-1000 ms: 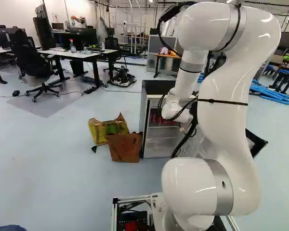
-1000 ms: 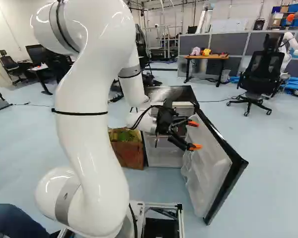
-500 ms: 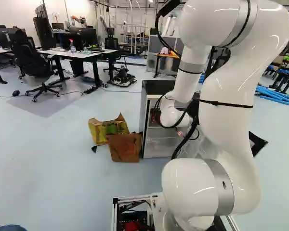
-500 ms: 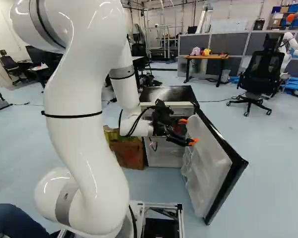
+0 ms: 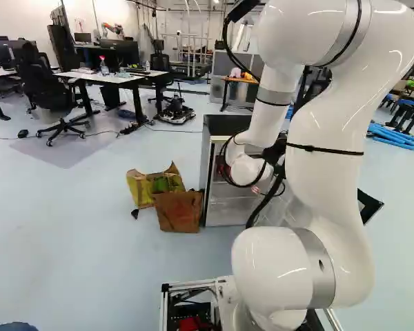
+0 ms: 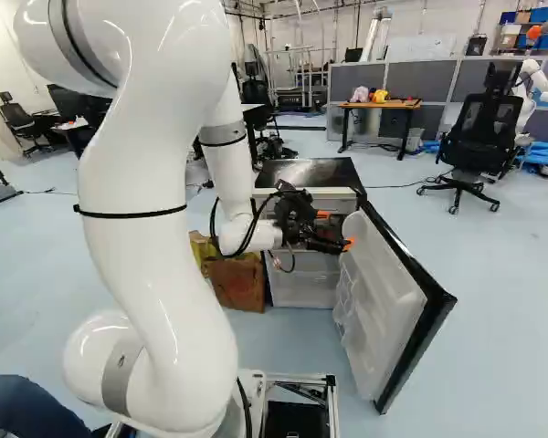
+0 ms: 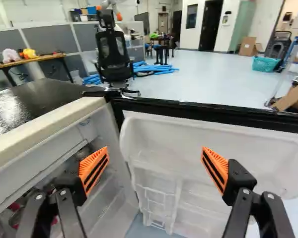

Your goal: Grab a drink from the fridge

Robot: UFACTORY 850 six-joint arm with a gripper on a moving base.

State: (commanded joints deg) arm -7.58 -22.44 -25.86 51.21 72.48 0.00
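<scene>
Gripper [image 7: 155, 161] has shifted slightly from the door [image 6: 379, 306] toward the fridge [image 6: 310, 171]; fingers spread, empty. Approach step in hand. Red items [image 7: 15, 206], probably drinks, sit inside. Next, I must rotate toward the shelves and align before entry.

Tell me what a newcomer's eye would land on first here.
Most likely the thick, glossy white robot arm, towering left of the middle in the right base view. Next, probably, the small black-topped fridge ahead of it, its white-lined, black-edged door swung wide open. In the wrist view, the bright orange pads of the black two-fingered gripper stand out, spread well apart.
</scene>
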